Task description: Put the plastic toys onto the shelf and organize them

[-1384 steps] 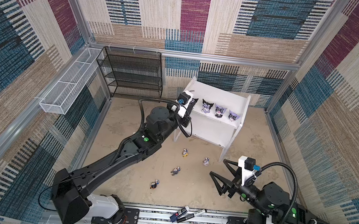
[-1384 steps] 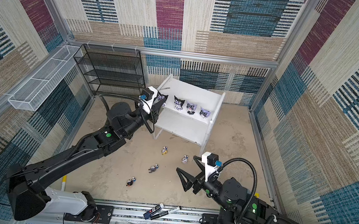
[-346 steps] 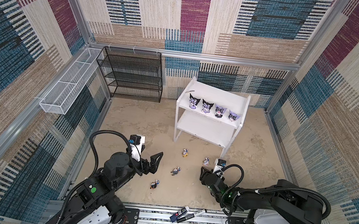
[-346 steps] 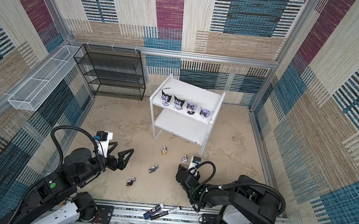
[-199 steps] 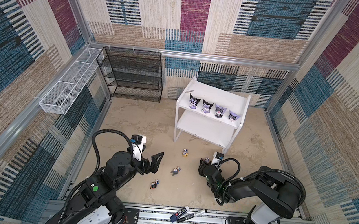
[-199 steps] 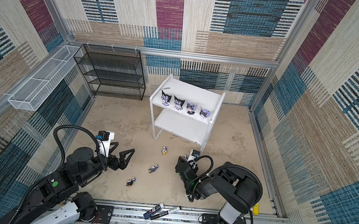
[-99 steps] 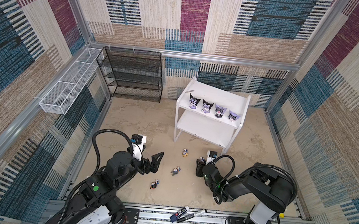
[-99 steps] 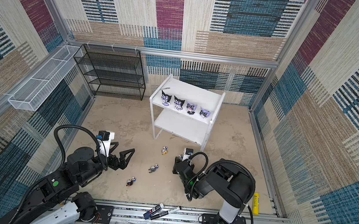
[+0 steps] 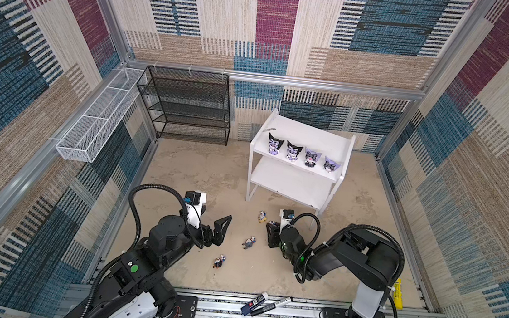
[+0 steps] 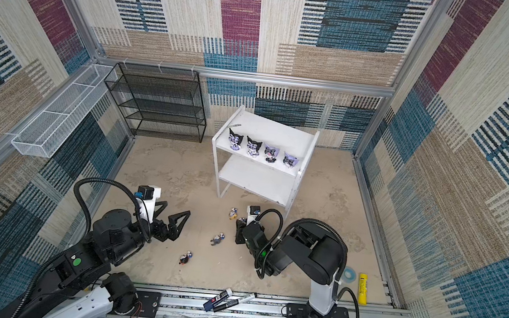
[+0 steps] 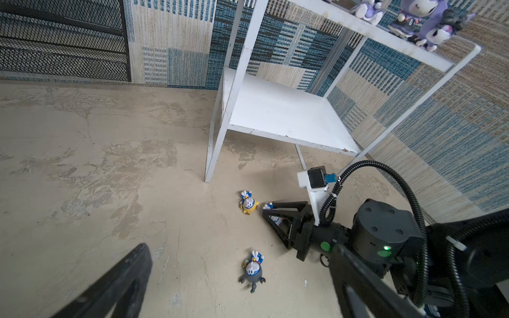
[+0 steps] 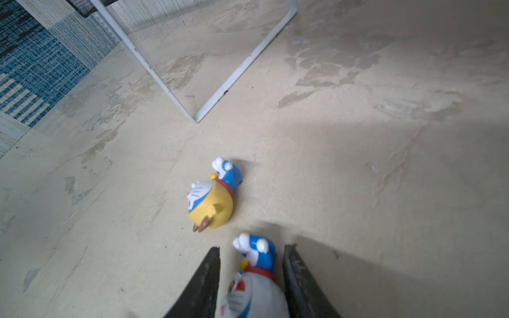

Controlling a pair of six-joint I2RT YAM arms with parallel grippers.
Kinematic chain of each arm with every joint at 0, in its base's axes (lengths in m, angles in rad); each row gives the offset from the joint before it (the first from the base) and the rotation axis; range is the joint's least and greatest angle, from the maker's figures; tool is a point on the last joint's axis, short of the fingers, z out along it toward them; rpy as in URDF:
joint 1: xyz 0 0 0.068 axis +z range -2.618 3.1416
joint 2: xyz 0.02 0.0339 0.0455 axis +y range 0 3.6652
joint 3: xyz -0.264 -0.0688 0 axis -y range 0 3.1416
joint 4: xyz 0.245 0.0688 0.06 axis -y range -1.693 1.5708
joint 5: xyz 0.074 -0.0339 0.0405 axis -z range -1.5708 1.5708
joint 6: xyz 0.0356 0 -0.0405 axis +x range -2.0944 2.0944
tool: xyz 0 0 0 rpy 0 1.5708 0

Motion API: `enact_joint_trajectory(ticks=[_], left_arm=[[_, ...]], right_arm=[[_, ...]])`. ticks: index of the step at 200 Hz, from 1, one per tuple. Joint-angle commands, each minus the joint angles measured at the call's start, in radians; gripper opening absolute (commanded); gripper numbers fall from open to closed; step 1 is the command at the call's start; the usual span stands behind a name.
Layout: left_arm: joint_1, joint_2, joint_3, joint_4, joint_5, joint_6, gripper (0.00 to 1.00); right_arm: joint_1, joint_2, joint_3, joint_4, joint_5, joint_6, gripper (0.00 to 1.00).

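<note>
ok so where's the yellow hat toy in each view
Top view: yellow toy on the floor, just before the shelf leg, beside the right hand.
Top view: yellow toy in the same spot, by that leg.
Left wrist: on the floor between the leg and the right hand.
Right wrist: lying ahead of the hand, which grips a blue-white toy; leg beyond.
Shared landmark: the shelf leg.

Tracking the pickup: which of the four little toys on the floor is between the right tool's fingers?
The white-hooded toy, lying beside the yellow-hooded toy; the other three lie clear of the right tool.
</note>
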Motion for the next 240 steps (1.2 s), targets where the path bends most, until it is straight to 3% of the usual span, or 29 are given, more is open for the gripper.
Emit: enact_joint_trajectory(ticks=[1, 38, 98, 144, 204, 240], left_arm=[[-0.001, -0.003, 0.008, 0.016, 0.012, -0.011, 0.99], [0.0, -0.005, 0.012, 0.012, 0.014, -0.012, 0.99], [0.0, -0.005, 0.009, 0.012, 0.014, -0.014, 0.99], [0.0, -0.005, 0.011, 0.006, 0.014, -0.018, 0.99], [-0.001, -0.009, 0.002, 0.01, 0.025, -0.03, 0.99], [-0.001, 0.016, 0.005, 0.024, 0.042, -0.033, 0.99]], right_arm=[[-0.004, 0.018, 0.033, -0.042, 0.01, -0.048, 0.41], [-0.022, 0.069, 0.068, -0.022, -0.022, -0.134, 0.42], [-0.022, 0.135, 0.1, 0.084, -0.255, -0.423, 0.41], [-0.011, 0.118, 0.088, 0.099, -0.403, -0.538, 0.39], [0.022, -0.13, -0.116, 0.059, -0.451, -0.515, 0.38], [0.026, -0.315, -0.159, -0.172, -0.229, -0.327, 0.56]])
